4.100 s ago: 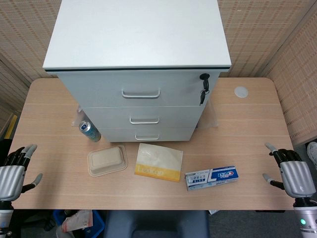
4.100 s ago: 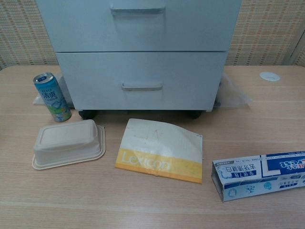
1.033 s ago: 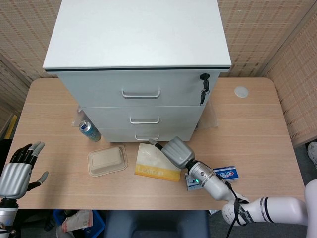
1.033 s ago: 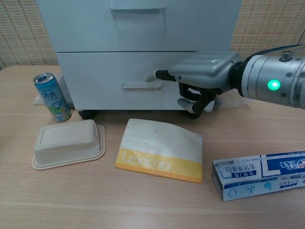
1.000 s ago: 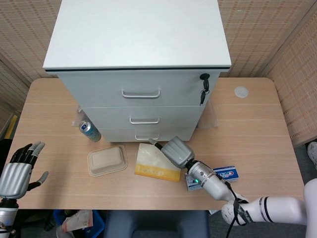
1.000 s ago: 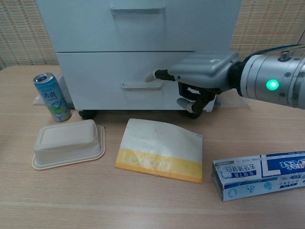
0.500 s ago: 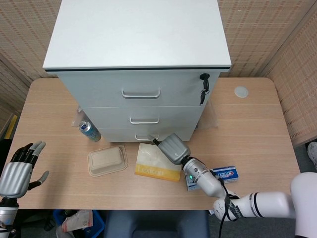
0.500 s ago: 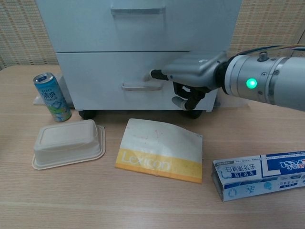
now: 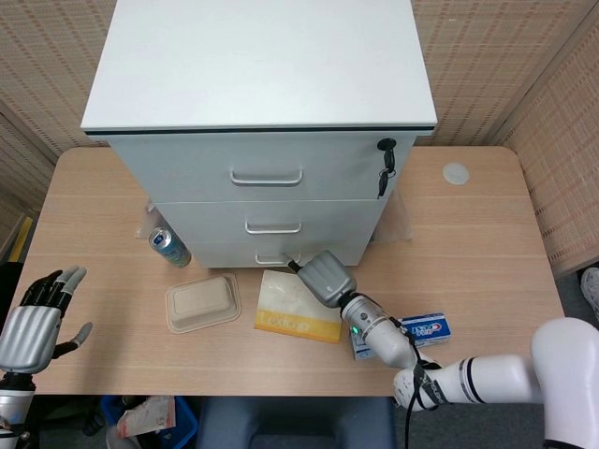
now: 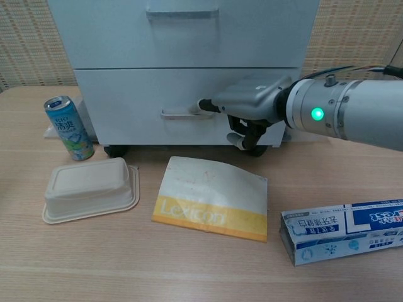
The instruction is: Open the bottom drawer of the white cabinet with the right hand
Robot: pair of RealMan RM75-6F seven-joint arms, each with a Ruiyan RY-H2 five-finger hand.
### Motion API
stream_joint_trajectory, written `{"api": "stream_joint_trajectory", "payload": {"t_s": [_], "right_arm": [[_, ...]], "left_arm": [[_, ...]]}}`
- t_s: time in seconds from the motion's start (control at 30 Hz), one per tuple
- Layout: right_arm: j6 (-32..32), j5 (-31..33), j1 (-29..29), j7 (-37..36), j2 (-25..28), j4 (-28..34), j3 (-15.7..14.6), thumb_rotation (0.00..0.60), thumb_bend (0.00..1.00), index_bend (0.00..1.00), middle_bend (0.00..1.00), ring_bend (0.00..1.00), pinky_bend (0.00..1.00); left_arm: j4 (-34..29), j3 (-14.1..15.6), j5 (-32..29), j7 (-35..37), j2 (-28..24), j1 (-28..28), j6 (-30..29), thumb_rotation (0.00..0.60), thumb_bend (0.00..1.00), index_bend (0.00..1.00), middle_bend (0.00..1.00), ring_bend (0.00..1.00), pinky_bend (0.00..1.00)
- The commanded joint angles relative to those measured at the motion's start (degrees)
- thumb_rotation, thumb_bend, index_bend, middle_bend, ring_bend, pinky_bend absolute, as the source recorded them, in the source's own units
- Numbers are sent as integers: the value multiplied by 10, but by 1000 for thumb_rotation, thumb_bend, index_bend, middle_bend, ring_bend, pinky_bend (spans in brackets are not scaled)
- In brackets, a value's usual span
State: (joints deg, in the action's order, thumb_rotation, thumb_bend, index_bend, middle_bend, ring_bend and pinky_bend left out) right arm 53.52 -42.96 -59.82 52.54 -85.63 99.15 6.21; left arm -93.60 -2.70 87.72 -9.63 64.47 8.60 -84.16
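The white cabinet (image 9: 262, 65) stands at the back of the table, and all three drawers are closed. The bottom drawer (image 10: 126, 104) has a bar handle (image 10: 182, 114). My right hand (image 10: 249, 104) hovers in front of that drawer, right of the handle. One outstretched finger (image 10: 206, 106) touches the handle's right end, while the other fingers (image 10: 242, 137) curl underneath with nothing in them. Whether the fingertip hooks behind the bar is hidden. In the head view the right hand (image 9: 325, 277) sits just below the drawer. My left hand (image 9: 33, 318) floats by the table's left front edge, fingers apart, empty.
A drinks can (image 10: 68, 127) stands left of the cabinet. A beige lidded box (image 10: 90, 187), a white-and-yellow packet (image 10: 214, 198) and a toothpaste box (image 10: 346, 231) lie in front. Keys (image 9: 385, 168) hang from the top drawer's lock. A white disc (image 9: 456, 173) sits at the back right.
My right hand came in from the table's right edge and over the last second slid left, so its outstretched finger now reaches the handle's end. The drawer stays closed.
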Motion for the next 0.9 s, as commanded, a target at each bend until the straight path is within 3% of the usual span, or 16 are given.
{"api": "stream_joint_trajectory", "payload": {"t_s": [0.03, 0.53, 0.9], "right_arm": [[0, 3, -3, -1, 0, 0, -4, 600, 510, 36, 848, 877, 840], [9, 6, -14, -11, 4, 6, -28, 600, 510, 118, 848, 877, 840], [44, -60, 11, -13, 37, 64, -69, 600, 510, 118, 848, 877, 840]], "left_arm": [[0, 0, 0, 0, 0, 0, 1, 600, 256, 84, 129, 112, 155], [-1, 1, 0, -1, 1, 0, 0, 600, 256, 84, 129, 112, 155], [-1, 2, 1, -3, 1, 2, 2, 600, 256, 84, 129, 112, 155]]}}
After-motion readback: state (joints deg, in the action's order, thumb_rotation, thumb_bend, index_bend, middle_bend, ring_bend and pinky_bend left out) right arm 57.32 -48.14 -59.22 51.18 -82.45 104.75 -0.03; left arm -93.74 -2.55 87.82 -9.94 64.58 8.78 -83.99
